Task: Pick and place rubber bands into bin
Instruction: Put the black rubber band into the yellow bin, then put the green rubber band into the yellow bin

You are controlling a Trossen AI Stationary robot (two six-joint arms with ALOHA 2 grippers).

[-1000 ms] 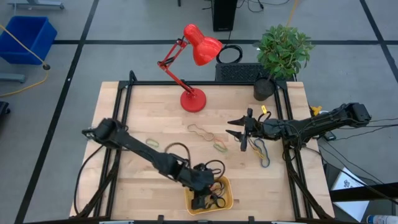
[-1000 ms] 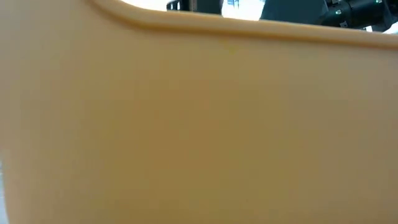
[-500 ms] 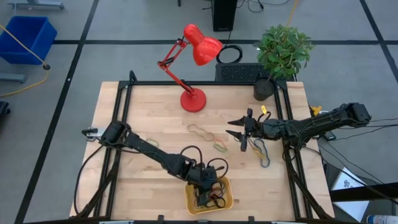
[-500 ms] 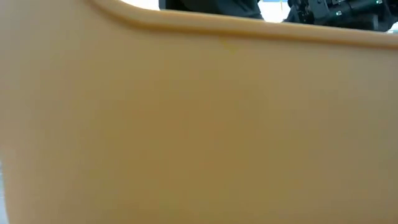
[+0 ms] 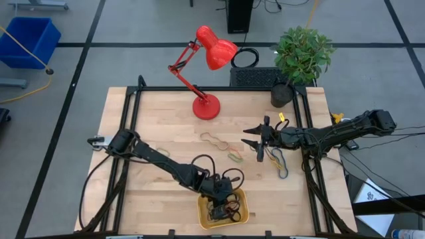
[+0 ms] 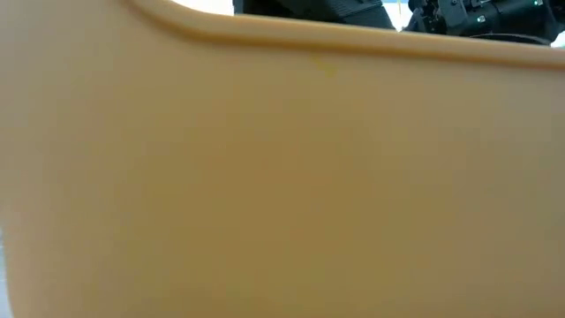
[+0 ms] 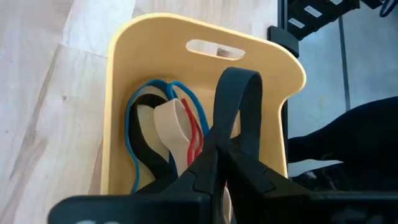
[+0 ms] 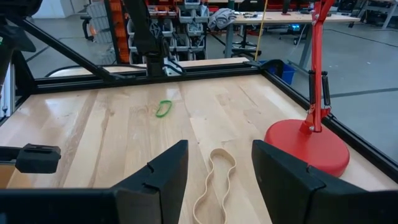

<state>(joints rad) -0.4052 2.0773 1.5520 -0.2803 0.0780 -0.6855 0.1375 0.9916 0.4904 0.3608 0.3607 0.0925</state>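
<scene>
Left end effector (image 5: 220, 202): low over the bin, at the desk's near edge; fingers (image 7: 205, 163) pressed nearly together, a black band looped up between them, so gripping it.
Held black band (image 7: 238, 93): broad flat loop, standing upright above the fingers, arched over the bin's inside.
Bin (image 5: 239, 216): small shallow yellow-orange tray, rounded corners, slot handle in one end wall; fills the low view (image 6: 282, 177) as a plain orange wall.
Bands in bin (image 7: 163, 134): blue thin loop around the outside, black loop within it, wide tan strip in the middle, thin red one beside that; all lying flat, overlapping.
Desk (image 5: 166, 126): pale wood slats in a black frame.
Green band (image 5: 162, 153): small loop on the desk left of centre, near the left arm.
Tan band (image 5: 212, 139): wavy long loop near mid-desk, lying flat; just ahead of the right fingers in the wrist view (image 8: 214, 180).
Red lamp (image 5: 207, 106): at the desk's far side.
Right end effector (image 5: 255, 141): right of centre, above the wood, fingers (image 8: 283, 174) partly open, nothing between them.
Loose bands at right (image 5: 280, 162): blue-green and yellow loops under the right arm.
</scene>
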